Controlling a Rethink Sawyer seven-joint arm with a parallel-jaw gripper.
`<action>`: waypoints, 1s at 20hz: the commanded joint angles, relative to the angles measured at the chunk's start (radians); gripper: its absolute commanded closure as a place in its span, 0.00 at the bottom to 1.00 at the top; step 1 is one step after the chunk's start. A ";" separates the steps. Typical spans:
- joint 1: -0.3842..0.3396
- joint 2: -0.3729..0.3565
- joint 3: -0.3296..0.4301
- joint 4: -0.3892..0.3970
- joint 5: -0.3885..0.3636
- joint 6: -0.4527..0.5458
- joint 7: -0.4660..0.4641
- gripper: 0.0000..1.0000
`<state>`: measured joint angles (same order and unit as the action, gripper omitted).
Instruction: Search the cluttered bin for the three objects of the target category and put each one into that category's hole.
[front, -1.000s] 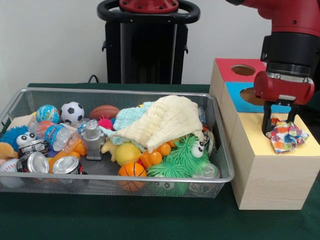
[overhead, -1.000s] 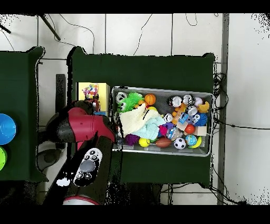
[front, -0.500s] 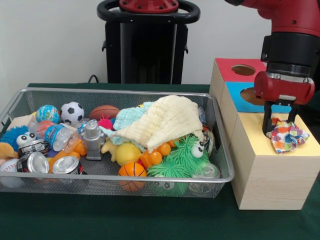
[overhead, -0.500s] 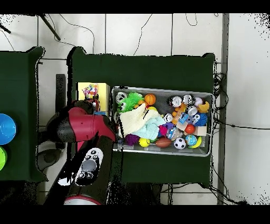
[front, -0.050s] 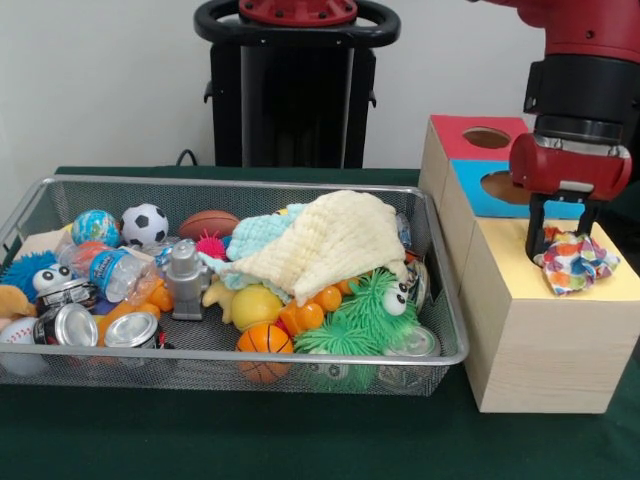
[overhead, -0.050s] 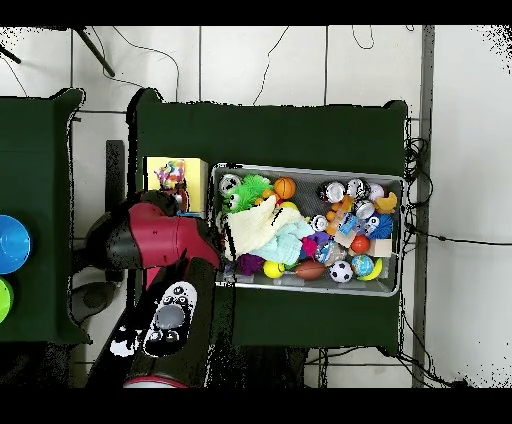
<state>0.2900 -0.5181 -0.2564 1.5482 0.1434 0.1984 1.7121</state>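
Note:
My gripper (front, -0.050s: 560, 245) hangs over the yellow-topped box (front, -0.050s: 520, 275) at the right, shut on a multicoloured patterned cloth (front, -0.050s: 577, 262). The cloth's lower folds rest on or just above the yellow top, and any hole there is hidden under it. From overhead the cloth (overhead, -0.050s: 172, 172) shows on the yellow box (overhead, -0.050s: 195, 170), with the red arm (overhead, -0.050s: 150, 240) beside it. In the wire mesh bin (front, -0.050s: 240, 357) a cream knitted cloth (front, -0.050s: 330, 240) lies over a light blue cloth (front, -0.050s: 255, 235).
Behind the yellow box stand a blue-topped box with a hole (front, -0.050s: 505, 190) and a red-topped box with a hole (front, -0.050s: 487, 139). The bin also holds balls, cans, a water bottle, a grey robot toy (front, -0.050s: 185, 280) and green fuzzy toys (front, -0.050s: 370, 310).
The gripper has risen slightly, and the patterned cloth has moved up with it. Nothing in the bin has moved.

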 joint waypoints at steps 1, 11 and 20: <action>-0.035 -0.074 0.090 0.098 0.022 0.285 0.128 0.00; -0.039 -0.059 0.101 0.113 0.002 0.221 0.139 0.00; -0.050 -0.044 0.119 0.126 0.001 0.165 0.147 0.00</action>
<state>0.2778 -0.5938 -0.2410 1.5814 0.1452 0.3471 1.7121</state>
